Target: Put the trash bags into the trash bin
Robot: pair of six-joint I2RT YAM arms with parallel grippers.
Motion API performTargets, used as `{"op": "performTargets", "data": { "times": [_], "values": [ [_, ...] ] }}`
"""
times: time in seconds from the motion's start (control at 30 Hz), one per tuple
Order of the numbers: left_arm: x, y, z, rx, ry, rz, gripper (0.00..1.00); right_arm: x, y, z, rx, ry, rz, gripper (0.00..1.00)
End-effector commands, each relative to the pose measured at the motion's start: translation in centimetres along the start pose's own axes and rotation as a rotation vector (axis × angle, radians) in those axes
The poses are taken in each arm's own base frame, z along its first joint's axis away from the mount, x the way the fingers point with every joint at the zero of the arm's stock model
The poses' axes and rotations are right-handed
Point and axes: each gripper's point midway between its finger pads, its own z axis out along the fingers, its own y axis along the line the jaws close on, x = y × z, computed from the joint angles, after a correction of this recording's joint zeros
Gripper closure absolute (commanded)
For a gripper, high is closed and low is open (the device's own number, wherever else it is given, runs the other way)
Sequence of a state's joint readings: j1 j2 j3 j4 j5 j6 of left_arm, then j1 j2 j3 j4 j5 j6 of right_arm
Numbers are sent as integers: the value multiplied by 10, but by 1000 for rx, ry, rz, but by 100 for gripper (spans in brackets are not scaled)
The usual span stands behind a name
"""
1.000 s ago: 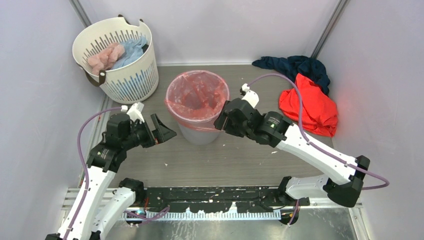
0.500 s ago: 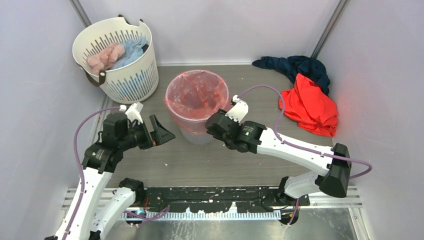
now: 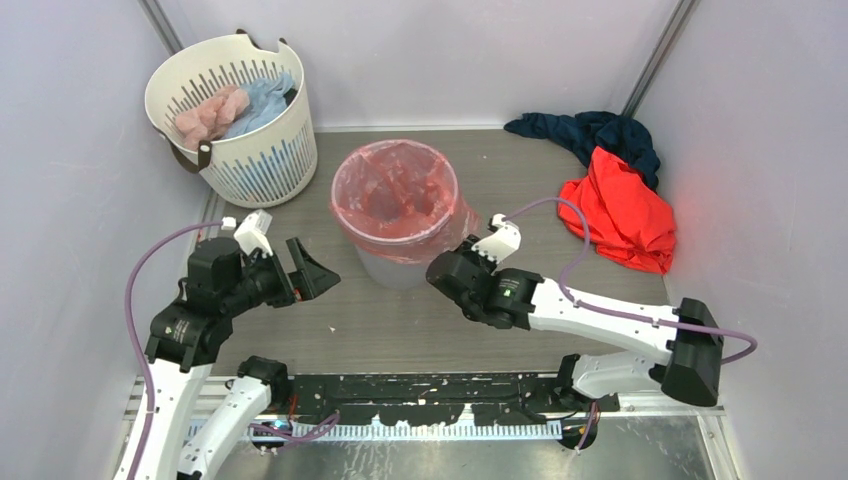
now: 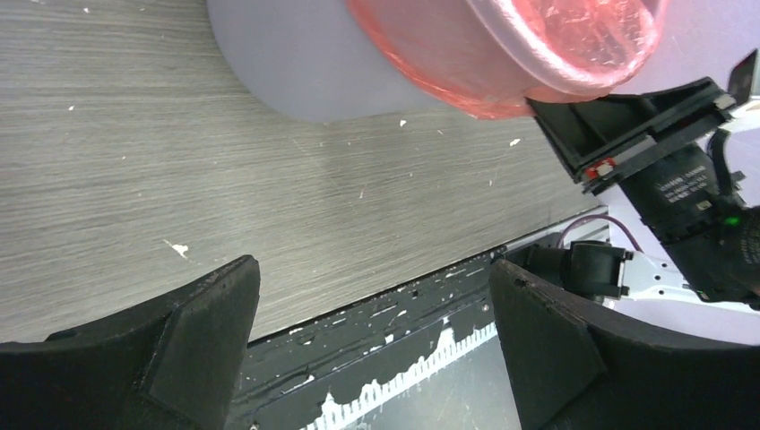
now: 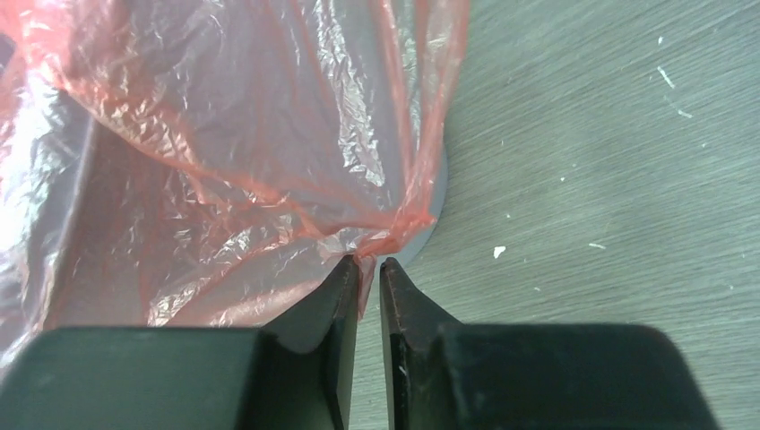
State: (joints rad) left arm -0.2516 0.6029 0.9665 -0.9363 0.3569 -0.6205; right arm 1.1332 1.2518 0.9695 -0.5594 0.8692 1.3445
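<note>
Pinching the trash bag point(image 3: 395, 190) hem: the right tool point(image 5: 369, 269) has its jaws almost together, with a thin fold of red film caught between the tips, low on the near-right side of the bin point(image 3: 392, 268).

Changes vs a second ago:
- The right tool was up by the rim with wider jaws. It's now lower and nearer the arm bases.
- The film skirt on that side is drawn down and outward.
- The left tool point(image 3: 315, 270) has backed off a little to the left.

Bag sits inside the bin as a liner, mouth open upward, long axis vertical with the bin. The hem is folded over the rim and hangs down the outside. Bin is upright mid-counter point(image 3: 400, 325).

Left tool is spread wide and holds nothing. It's left of the bin, apart from it, fingers pointing toward it.

Around:
- White slotted basket point(image 3: 262, 165) at far left, near the bin but not touching, with a pink cloth point(image 3: 205, 115) and a blue cloth point(image 3: 262, 100) in it.
- Red-orange garment point(image 3: 625, 215) and dark navy garment point(image 3: 590, 132) heaped at far right, well apart from the bin.
- The right arm's forearm reaches over the counter in front of that heap, on the side near the arm bases.
</note>
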Motion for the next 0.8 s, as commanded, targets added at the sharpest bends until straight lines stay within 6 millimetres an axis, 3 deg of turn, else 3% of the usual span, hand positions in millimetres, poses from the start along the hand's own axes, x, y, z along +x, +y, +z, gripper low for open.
{"op": "performTargets", "data": {
  "times": [0.0,0.13,0.27,0.37,0.53,0.77],
  "values": [
    [-10,-1,-10,-25,-53,16,0,-38,2,-7,-44,-140,110,81],
    [-15,-2,-11,-36,-62,8,0,-38,-23,-2,-38,-111,90,82],
    [-22,-1,-6,-53,-74,-8,0,-35,-50,16,-16,-50,82,83],
    [-25,1,0,-68,-63,-14,0,-27,-56,27,-42,9,50,83],
    [-33,7,10,-87,-96,-23,0,-12,-46,41,-65,79,-22,83],
    [-37,35,33,-179,-134,-36,0,-6,-16,44,-136,136,-77,84]
  ]
}}
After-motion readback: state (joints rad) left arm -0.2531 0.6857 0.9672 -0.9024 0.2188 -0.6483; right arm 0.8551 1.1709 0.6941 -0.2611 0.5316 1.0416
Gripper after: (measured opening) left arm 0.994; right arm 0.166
